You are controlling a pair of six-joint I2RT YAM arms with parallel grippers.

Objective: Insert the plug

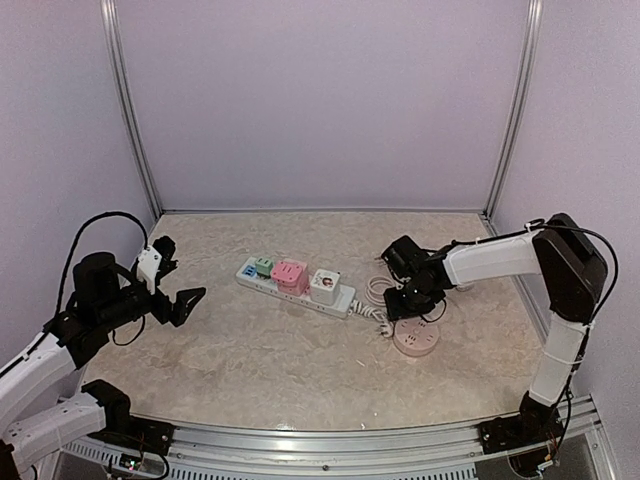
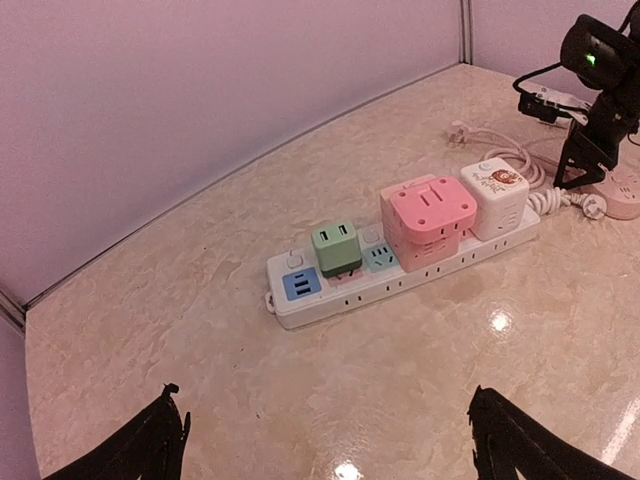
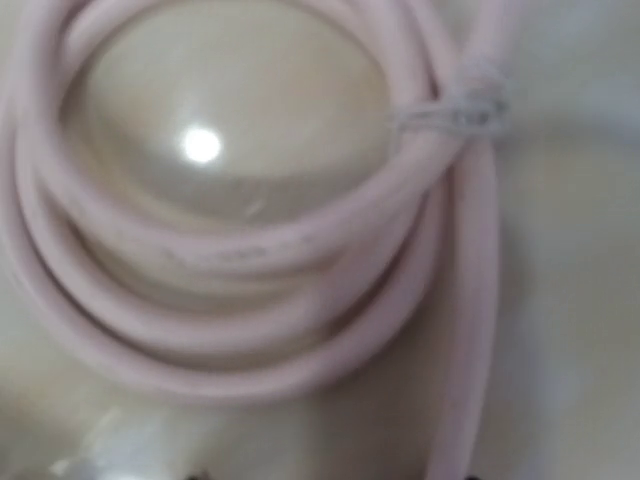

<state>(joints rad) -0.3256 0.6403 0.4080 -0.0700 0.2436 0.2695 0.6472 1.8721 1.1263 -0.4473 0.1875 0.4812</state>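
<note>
Left wrist view, lower edge: the left gripper (image 2: 330, 450) stands spread wide, holding nothing. Beyond it, mid-frame, the white power strip (image 2: 400, 283) lies on the table (image 2: 250, 400), carrying adapter cubes (image 2: 430, 212). At its right end, a white plug (image 2: 592, 207) lies loose beside the coiled cable (image 3: 250, 270). The right gripper (image 1: 403, 305) hangs over that coil at the far right; I cannot tell whether it grips anything.

Your left pincer (image 1: 180, 275) hangs with jaws spread wide, well apart from the white power strip (image 1: 297, 290) lying mid-desk (image 1: 250, 370). Your right pincer (image 1: 405, 300) sits low over the coiled cord (image 1: 376, 292), between the strip's end and the round pink socket (image 1: 417, 341); you cannot make out how its jaws stand.
</note>
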